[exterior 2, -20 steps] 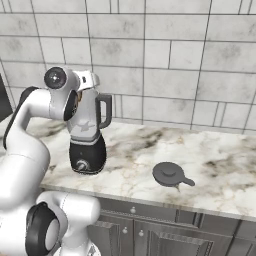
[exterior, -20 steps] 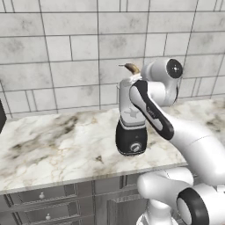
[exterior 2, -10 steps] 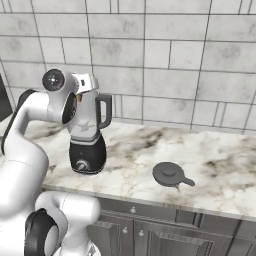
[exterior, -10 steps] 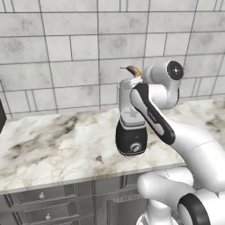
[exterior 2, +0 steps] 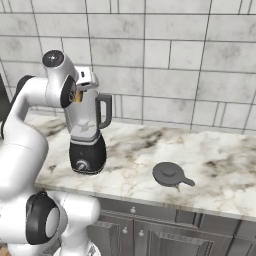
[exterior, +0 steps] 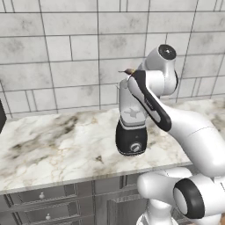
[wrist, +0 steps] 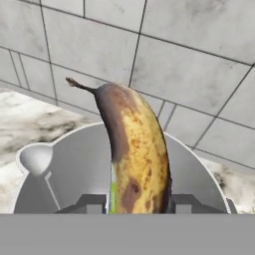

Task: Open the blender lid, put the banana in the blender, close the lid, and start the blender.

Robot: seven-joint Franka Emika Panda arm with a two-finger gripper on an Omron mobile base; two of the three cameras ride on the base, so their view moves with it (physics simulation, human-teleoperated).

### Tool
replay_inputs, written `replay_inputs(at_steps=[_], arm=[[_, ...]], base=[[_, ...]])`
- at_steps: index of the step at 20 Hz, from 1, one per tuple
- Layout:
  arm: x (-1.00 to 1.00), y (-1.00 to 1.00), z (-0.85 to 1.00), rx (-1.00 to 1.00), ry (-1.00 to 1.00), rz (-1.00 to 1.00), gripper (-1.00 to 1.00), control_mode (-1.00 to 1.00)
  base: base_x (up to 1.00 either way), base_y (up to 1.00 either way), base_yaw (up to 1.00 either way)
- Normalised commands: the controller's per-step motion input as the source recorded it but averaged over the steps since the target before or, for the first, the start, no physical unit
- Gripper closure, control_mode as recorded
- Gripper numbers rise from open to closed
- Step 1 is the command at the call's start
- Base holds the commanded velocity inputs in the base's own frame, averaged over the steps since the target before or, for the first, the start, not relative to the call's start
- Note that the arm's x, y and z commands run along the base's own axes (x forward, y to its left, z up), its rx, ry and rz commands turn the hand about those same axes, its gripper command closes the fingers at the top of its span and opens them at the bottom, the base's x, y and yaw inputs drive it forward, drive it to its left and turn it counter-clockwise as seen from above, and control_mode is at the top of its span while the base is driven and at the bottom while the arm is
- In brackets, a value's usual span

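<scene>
Gripper (wrist: 138, 206) clamps the banana (wrist: 134, 154) directly above the blender (exterior 2: 87, 132) jar's open rim, the blender lid (exterior 2: 169, 174) lying well right on the tabletop (exterior 2: 220, 165).

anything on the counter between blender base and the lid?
Nothing: in the right base view, bare marble counter runs from the blender to the blender lid, which lies flat to its right.
</scene>
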Motion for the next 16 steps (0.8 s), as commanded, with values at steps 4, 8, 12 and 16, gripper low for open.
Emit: replay_inputs(at_steps=[4,8,12,16], arm=[[-0.19,0.0,-0.36,-0.02,0.05,0.0,1.0,-1.0],[-0.03,0.0,-0.53,0.0,-0.04,0.0,1.0,-1.0],[0.0,0.0,-0.53,0.0,0.0,0.0,-1.0,-1.0],[0.0,0.0,-0.23,0.0,0.0,0.0,-1.0,-1.0]], base=[[0.0,0.0,0.0],[0.0,0.0,0.0],[0.0,0.0,0.0],[0.0,0.0,0.0]])
